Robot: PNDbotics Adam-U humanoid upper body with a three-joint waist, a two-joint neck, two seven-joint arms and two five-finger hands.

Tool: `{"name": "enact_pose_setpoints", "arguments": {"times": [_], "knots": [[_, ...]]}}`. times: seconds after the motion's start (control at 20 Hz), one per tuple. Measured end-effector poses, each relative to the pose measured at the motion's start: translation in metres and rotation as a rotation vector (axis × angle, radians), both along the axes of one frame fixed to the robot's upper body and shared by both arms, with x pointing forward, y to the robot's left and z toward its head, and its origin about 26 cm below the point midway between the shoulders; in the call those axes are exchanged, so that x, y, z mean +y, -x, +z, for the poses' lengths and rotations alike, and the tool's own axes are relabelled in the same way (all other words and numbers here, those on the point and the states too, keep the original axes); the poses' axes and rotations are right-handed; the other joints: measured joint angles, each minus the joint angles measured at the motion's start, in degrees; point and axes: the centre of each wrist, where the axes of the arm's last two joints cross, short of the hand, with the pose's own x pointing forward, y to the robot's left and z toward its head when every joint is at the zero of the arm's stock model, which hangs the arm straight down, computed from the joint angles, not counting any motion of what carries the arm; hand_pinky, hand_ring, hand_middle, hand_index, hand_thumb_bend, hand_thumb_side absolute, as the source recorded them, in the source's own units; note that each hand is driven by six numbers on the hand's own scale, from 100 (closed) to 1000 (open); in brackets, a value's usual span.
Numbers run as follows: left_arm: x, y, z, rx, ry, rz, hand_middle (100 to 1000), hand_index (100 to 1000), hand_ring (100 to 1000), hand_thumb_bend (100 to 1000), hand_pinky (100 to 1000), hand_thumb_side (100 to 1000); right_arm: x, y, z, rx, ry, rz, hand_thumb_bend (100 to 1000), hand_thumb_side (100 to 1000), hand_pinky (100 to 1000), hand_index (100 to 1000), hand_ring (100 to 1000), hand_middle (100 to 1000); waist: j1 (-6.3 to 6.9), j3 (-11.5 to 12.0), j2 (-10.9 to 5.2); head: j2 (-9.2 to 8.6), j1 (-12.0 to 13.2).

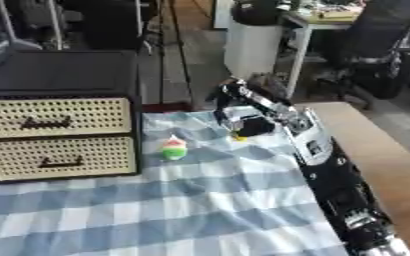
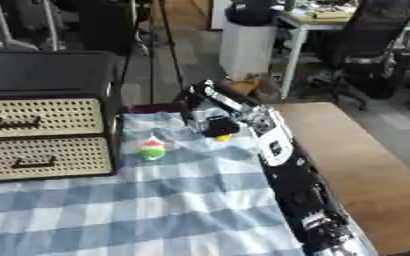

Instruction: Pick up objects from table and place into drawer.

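While our right arm stretches up the right side of the blue-and-white checked cloth (image 1: 200,200), our right hand (image 1: 243,122) sits at the far edge of it, fingers curled in over something small with a yellow spot showing beneath; we cannot tell whether they actually pinch it or only crowd round it. The hand is black with silver links, hard and angular against the soft, faintly creased fabric.

Just to its left, apart from the fingers, stands the small rounded toy with red, white and green bands (image 1: 174,148), upright on the cloth and near the front corner of the dark cabinet with two cream woven-cane drawers (image 1: 55,137). Both drawer fronts look closed, each with a dark handle across a perforated, rattan-like panel, so we judge that a drawer has to be opened before anything goes inside. The toy probably sits close to the cabinet to keep the carry short. Its smooth, domed shape may roll or slip if grasped off-centre.

Our left hand shows in neither view. A bare wooden tabletop (image 1: 375,150) runs along the right of the cloth.
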Motion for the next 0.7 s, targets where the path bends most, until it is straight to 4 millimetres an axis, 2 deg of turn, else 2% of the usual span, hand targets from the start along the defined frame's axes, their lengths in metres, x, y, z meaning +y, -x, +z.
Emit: {"name": "enact_pose_setpoints", "arguments": {"times": [0.15,0.3,0.45,0.55,0.7], "knots": [[-0.006,-0.004,0.012,-0.023,-0.067,0.024,100,687,100,172,170,1000,0.000,0.000,-0.001,0.001,0.002,0.002,100,274,674,780,621,498,0.00,-0.3,-0.04,0.00,0.1],[-0.013,-0.012,0.022,-0.037,-0.132,0.046,100,695,100,239,165,1000,0.001,0.001,-0.001,-0.001,0.003,0.009,100,276,674,780,622,498,-0.02,-0.7,-0.16,0.00,0.2],[-0.017,-0.028,0.026,-0.039,-0.207,0.069,100,696,100,359,131,1000,0.004,0.002,-0.002,-0.001,0.002,0.021,100,277,674,781,622,498,-0.12,-1.1,-0.12,0.00,0.6],[-0.019,-0.041,0.027,-0.033,-0.267,0.083,100,688,100,383,100,1000,0.005,0.002,-0.001,-0.004,-0.001,0.027,100,279,674,781,622,498,-0.32,-1.4,0.02,0.00,0.8],[-0.016,-0.063,0.027,-0.013,-0.342,0.117,100,675,100,366,100,1000,0.007,0.002,0.000,-0.008,0.001,0.038,100,280,674,781,622,498,-0.41,-2.1,0.33,0.00,1.1]]}}
